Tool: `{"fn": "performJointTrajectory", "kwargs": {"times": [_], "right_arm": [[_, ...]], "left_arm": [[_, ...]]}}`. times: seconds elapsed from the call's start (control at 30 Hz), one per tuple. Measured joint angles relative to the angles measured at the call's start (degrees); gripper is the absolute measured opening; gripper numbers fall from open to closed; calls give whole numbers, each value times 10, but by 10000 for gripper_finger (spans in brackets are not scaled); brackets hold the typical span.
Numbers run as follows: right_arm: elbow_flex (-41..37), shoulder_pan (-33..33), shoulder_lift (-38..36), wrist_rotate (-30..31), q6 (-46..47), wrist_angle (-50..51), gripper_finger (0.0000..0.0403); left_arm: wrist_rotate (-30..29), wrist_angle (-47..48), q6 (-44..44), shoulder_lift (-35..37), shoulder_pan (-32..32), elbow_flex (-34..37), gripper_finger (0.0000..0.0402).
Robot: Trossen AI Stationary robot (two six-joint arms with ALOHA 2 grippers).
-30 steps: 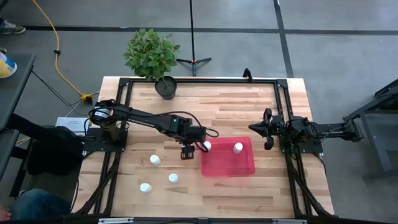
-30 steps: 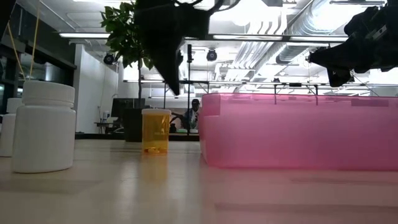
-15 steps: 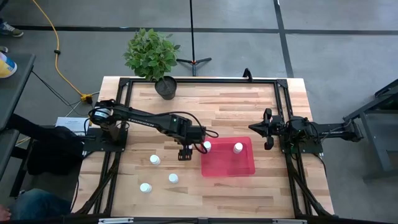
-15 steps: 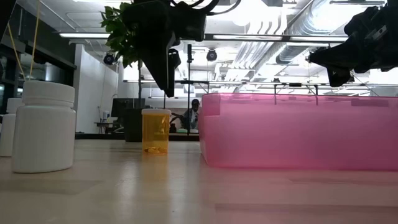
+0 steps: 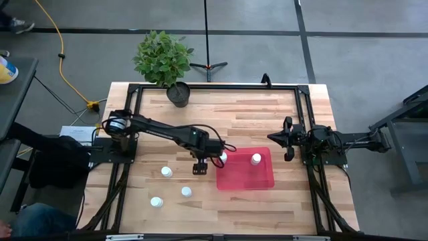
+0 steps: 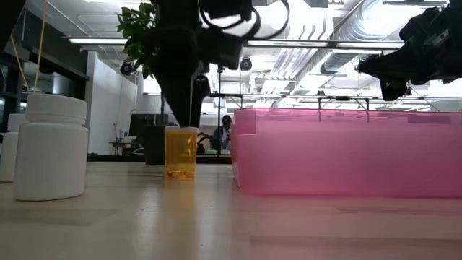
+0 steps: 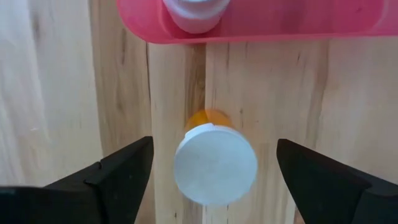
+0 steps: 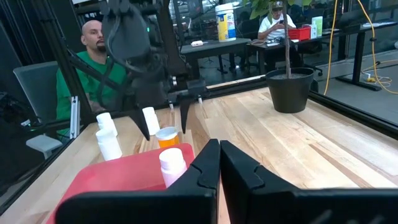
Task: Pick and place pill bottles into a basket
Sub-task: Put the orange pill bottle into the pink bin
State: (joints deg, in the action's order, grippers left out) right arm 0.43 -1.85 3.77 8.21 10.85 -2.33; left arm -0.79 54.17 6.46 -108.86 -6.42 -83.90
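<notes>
Amber bottle: an orange pill bottle (image 7: 214, 163) with a white cap stands upright on the desk (image 5: 234, 114), just beside the basket's rim and outside it.
Basket: red translucent tray (image 5: 247, 179); two white pill bottles stand in it, one (image 5: 256, 158) toward the right arm, one (image 5: 223, 156) at the rim nearest the amber bottle.
Loose bottles: three white pill bottles (image 5: 166, 172) stand on the desk, well apart from the basket on the left arm's side.
Left gripper: left gripper (image 7: 211, 168) points straight down, directly over the amber bottle, fingers spread wide with one on each side of the cap and clear of it; nothing held.
Reason for pose: judged a top-down approach, fingers wide to straddle the cap before descent.
Left arm: reaches across the desk from its base to the basket's edge, wrist bent downward.
Right gripper: right gripper (image 5: 289, 140) fully closed, empty, parked beyond the basket's far side.
</notes>
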Motion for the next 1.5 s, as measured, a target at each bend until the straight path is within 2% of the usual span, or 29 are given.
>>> {"fn": "performJointTrajectory", "kwargs": {"times": [0.37, 0.67, 0.8, 1.23, 1.33, 1.5], "right_arm": [[0, 0, 0, 0, 0, 0, 3], [0, 0, 0, 0, 0, 0, 3], [0, 0, 0, 0, 0, 0, 3], [0, 0, 0, 0, 0, 0, 2], [0, 0, 0, 0, 0, 0, 2], [0, 0, 0, 0, 0, 0, 2]], "left_arm": [[3, -2, 12, -47, 0, 0, 372], [0, -13, -13, -48, 0, 0, 372], [2, -45, -33, -48, 0, 19, 372], [3, -52, -32, -48, 0, 45, 370], [3, -52, -32, -48, 0, 45, 356], [6, -52, -35, -48, 0, 45, 310]]}}
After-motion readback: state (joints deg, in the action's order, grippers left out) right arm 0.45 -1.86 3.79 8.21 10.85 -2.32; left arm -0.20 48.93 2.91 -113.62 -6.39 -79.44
